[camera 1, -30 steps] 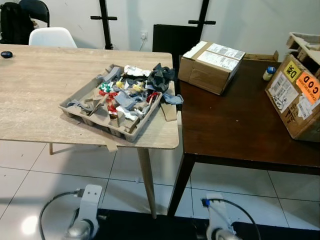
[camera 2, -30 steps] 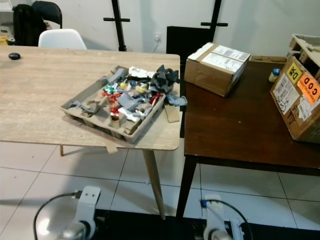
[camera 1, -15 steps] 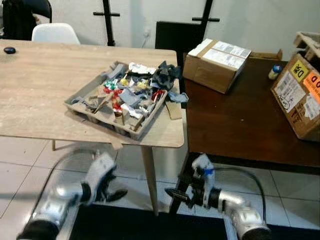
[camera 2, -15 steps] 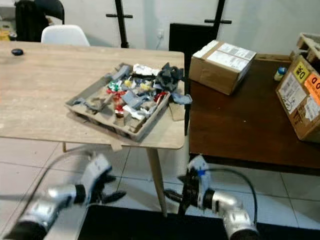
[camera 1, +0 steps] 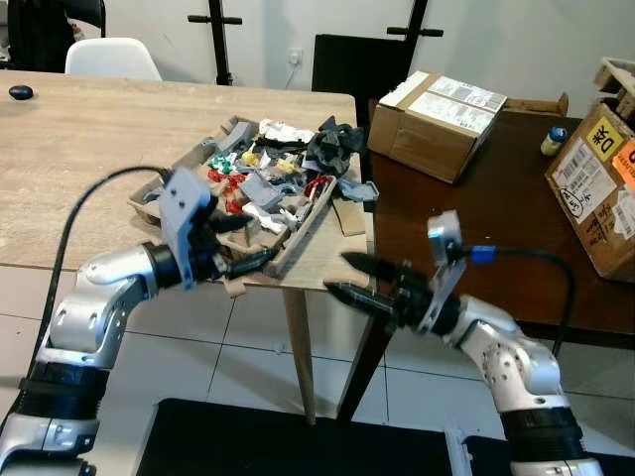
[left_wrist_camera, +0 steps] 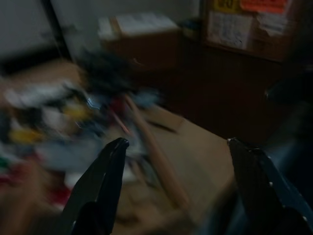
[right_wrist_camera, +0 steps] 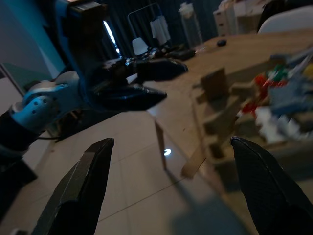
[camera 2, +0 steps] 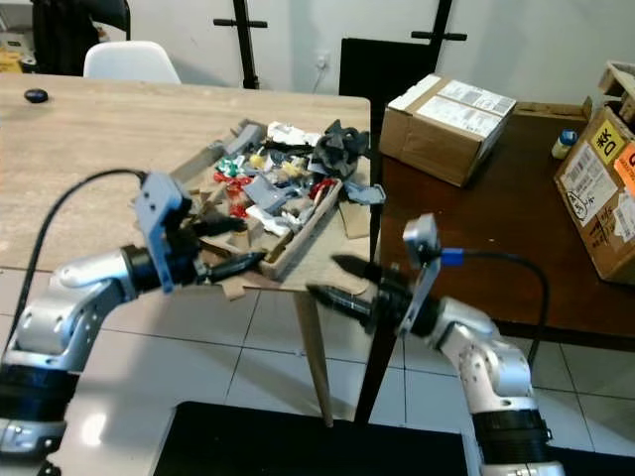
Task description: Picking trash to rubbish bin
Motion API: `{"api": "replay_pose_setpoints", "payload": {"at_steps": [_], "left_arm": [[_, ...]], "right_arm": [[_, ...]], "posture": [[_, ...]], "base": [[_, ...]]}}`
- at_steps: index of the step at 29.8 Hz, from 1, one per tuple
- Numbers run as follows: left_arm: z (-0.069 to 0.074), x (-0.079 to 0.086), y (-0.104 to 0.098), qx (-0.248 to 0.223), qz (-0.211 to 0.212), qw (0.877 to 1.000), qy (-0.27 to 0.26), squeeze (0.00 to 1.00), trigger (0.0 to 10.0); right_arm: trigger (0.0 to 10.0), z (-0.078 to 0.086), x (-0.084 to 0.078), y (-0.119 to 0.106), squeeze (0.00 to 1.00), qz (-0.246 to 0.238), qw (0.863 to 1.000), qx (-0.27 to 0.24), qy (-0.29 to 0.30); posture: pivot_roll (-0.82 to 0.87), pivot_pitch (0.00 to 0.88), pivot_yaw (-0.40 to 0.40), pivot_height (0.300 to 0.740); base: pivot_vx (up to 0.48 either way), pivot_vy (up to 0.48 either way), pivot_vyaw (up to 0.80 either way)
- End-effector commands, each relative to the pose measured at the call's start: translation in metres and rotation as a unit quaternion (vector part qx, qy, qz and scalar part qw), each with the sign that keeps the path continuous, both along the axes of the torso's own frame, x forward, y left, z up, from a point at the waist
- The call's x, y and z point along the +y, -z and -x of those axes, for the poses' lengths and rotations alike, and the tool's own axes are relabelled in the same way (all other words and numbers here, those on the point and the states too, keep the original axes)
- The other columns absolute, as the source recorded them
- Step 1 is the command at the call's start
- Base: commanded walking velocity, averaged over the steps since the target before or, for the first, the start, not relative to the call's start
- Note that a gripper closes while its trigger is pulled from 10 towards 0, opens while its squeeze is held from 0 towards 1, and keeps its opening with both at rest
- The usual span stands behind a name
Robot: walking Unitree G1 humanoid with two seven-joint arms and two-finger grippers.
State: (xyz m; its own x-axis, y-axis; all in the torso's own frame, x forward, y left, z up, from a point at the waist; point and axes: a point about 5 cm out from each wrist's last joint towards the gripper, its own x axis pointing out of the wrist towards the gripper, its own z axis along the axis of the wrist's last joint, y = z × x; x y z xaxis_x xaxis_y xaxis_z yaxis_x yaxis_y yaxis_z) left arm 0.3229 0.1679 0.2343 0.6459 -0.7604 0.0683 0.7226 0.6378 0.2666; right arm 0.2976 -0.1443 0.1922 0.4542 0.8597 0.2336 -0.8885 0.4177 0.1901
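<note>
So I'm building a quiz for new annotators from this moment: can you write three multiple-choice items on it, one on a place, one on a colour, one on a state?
1. Where does the tray of trash sit?
A. On the light wooden table, near its corner
B. On the dark brown table
C. On the floor

2. What colour is the chair behind the light wooden table?
A. Red
B. White
C. Green

3. How do the jaws of the right gripper stand?
A. Shut on a piece of trash
B. Open, holding nothing
C. Shut on the tray's edge

Answers:
1. A: the tray rests on the pale table by the corner next to the dark brown table.
2. B: the seat back is plainly white.
3. B: its two black fingers are spread apart in the air beside the table corner.
</note>
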Motion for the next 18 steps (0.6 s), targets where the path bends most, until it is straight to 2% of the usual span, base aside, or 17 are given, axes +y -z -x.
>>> {"api": "replay_pose_setpoints", "payload": {"at_steps": [1,2,4,7,11,13,14,15,16,17,18], "left_arm": [[-0.015,0.007,-0.008,-0.054,-0.019,0.993,-0.103,0.46,10.0],[-0.019,0.007,-0.009,-0.073,-0.046,0.987,-0.136,1.0,10.0],[-0.023,0.006,-0.01,-0.1,-0.079,0.977,-0.172,1.0,10.0],[-0.026,0.003,-0.015,-0.119,-0.062,0.968,-0.212,1.0,10.0],[-0.033,0.002,-0.009,-0.123,-0.073,0.951,-0.274,1.0,10.0],[-0.035,0.002,-0.005,-0.116,-0.068,0.95,-0.282,1.0,10.0],[-0.037,0.001,-0.001,-0.107,-0.069,0.95,-0.285,0.82,10.0],[-0.039,0.0,0.002,-0.1,-0.071,0.951,-0.284,0.6,10.0],[-0.04,-0.001,0.004,-0.102,-0.072,0.95,-0.286,0.26,10.0],[-0.042,0.0,0.006,-0.104,-0.078,0.948,-0.29,0.0,10.0],[-0.042,0.0,0.006,-0.104,-0.078,0.948,-0.29,0.0,10.0]], "right_arm": [[10.0,-0.008,0.0,-0.005,0.0,0.003,0.999,-0.01,0.038],[10.0,-0.01,0.001,-0.007,0.0,0.004,0.999,-0.013,0.047],[10.0,-0.014,0.004,-0.01,0.0,0.006,0.998,-0.016,0.061],[10.0,-0.019,0.008,-0.01,0.0,0.009,0.996,-0.013,0.083],[10.0,-0.032,0.015,-0.003,0.0,0.03,0.989,-0.001,0.143],[10.0,-0.036,0.016,-0.001,0.0,0.038,0.986,0.002,0.165],[10.0,-0.039,0.016,0.0,0.0,0.042,0.983,0.003,0.181],[10.0,-0.041,0.017,0.0,0.0,0.039,0.981,0.004,0.192],[10.0,-0.043,0.017,-0.001,0.0,0.034,0.979,0.005,0.2],[10.0,-0.044,0.018,-0.001,0.0,0.029,0.978,0.006,0.205],[10.0,-0.044,0.018,-0.001,0.0,0.029,0.978,0.006,0.205]], "posture": [[0.09,0.091,-0.013,0.74],[0.09,0.092,-0.013,0.74],[0.09,0.092,-0.012,0.74],[0.09,0.092,-0.012,0.74],[0.09,0.095,-0.01,0.74],[0.09,0.095,-0.01,0.74],[0.09,0.095,-0.01,0.74],[0.09,0.097,-0.007,0.74],[0.09,0.096,-0.004,0.74],[0.09,0.096,-0.003,0.74],[0.09,0.096,-0.003,0.74]], "base": [[0.0,0.0,0.0],[0.0,0.0,0.0],[0.0,0.0,0.0],[0.0,0.0,0.0],[0.0,0.0,0.0],[0.0,0.0,0.0],[0.0,0.0,0.0],[0.0,0.0,0.0],[0.0,0.0,0.0],[0.0,0.0,0.0],[0.0,0.0,0.0]]}}
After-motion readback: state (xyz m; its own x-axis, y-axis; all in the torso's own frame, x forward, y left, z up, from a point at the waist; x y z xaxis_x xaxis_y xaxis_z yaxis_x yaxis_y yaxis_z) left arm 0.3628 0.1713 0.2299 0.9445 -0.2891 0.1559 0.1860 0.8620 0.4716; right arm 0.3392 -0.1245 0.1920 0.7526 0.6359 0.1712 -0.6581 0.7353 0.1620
